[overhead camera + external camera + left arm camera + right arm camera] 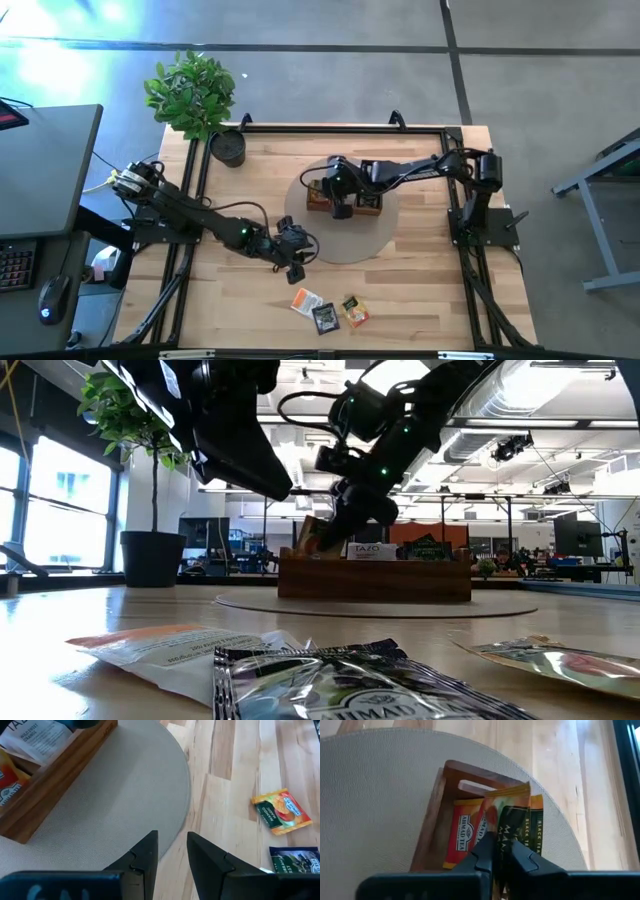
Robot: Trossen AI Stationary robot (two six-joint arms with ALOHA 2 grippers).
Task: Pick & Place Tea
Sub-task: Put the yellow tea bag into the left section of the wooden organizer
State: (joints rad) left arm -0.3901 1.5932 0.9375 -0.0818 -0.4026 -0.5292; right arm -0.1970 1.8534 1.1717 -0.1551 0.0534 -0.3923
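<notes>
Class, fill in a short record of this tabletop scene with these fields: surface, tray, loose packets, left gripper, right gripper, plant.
surface: wooden table with a round grey mat
tray: wooden tray on the mat, packets standing in it
loose packets: three tea packets on bare wood near the table's front edge
left gripper: left gripper open, empty, over the mat's edge
right gripper: right gripper down at the tray, fingers around a yellow packet
plant: potted plant at the far left corner
</notes>
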